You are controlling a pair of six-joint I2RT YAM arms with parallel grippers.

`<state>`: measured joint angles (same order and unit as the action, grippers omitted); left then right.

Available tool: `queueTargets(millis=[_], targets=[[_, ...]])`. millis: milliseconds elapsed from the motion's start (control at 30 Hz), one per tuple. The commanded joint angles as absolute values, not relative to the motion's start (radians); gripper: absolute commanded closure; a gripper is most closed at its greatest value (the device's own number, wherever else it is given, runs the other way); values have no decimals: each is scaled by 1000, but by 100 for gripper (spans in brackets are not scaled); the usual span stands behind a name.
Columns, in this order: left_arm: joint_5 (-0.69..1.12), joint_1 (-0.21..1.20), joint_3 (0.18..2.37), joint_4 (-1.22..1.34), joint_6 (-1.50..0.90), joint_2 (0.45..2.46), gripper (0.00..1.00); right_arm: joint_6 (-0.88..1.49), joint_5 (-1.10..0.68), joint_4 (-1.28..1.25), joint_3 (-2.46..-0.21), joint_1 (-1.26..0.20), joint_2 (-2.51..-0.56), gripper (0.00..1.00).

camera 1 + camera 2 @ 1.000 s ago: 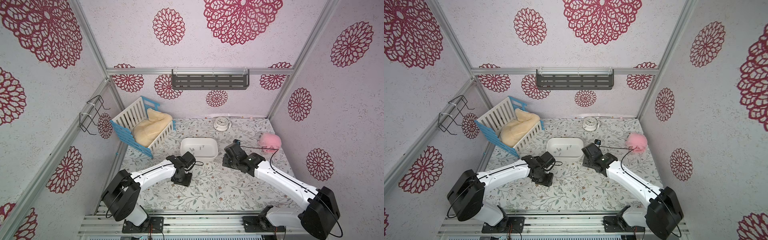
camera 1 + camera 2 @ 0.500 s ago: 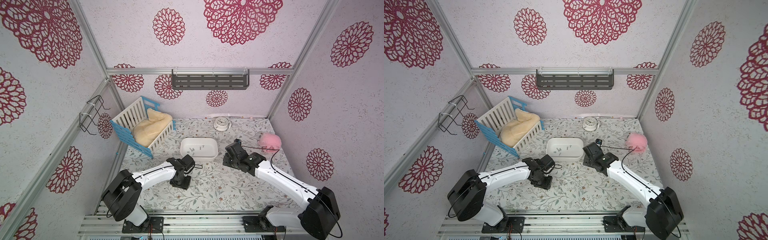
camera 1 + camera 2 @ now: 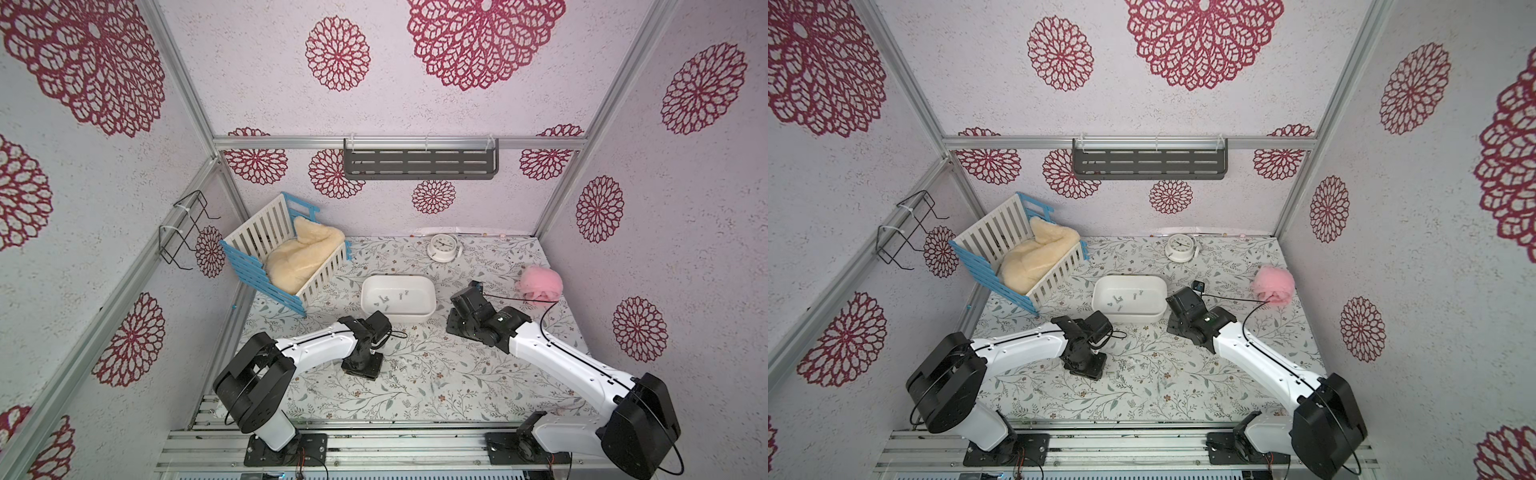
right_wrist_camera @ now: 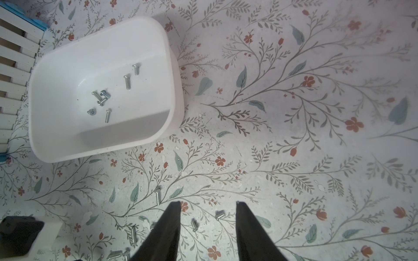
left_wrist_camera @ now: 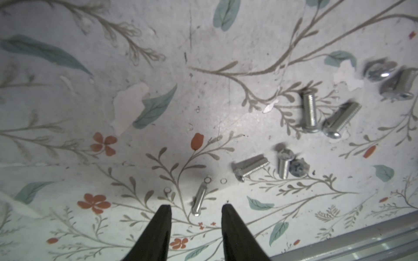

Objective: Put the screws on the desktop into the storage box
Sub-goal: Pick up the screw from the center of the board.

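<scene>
Watching the storage box (image 3: pixel 409 318) in a top view: it sits mid-desktop (image 3: pixel 436 390); a handful of screws (image 3: pixel 386 300) already lie on its floor; job partly done
Loose screws in both top views: a scatter (image 3: pixel 401 366) on the leafy print in front of the storage box, toward the robot; that's what is left
Left gripper (image 3: pixel 360 368) in a top view: down low at that scatter, in front of the box's left end; its own body hides the fingertips
Right gripper (image 3: pixel 458 329) in a top view: just beside the box's right end, lifted off the desktop
Left wrist view, left gripper (image 5: pixel 196 206): fingers parted, tips down close to the surface; one screw (image 5: pixel 200 197) lies flat between them with a gap on either side, not pinched yet; nothing gripped
Left wrist view, leftovers: roughly seven more screws (image 5: pixel 285 166) lie off to one side
Right wrist view, storage box (image 4: pixel 172 90): about seven screws (image 4: pixel 101 97) rest inside, well apart from the walls
Right wrist view, right gripper (image 4: pixel 208 203): jaws spread and empty, hovering high; several loose screws (image 4: pixel 157 197) lie on the desktop below, in front of the box
Progress, my call: about halfway; the next pick looks like the left's, closing on that lone screw; tiny and slippery, an easy one to fumble
</scene>
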<state>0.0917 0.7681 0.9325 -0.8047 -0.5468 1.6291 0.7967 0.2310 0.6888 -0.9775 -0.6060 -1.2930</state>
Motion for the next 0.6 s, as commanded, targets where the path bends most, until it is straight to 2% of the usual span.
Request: queueTargets(millis=[0, 333, 567], targets=[[80, 779, 928, -788, -540, 1653, 58, 809, 239, 669, -985, -600, -1275, 57], [92, 782, 928, -788, -538, 1675, 60, 809, 236, 659, -979, -600, -1284, 59], [89, 790, 924, -788, -545, 1681, 67, 805, 234, 650, -971, -601, -1284, 60]])
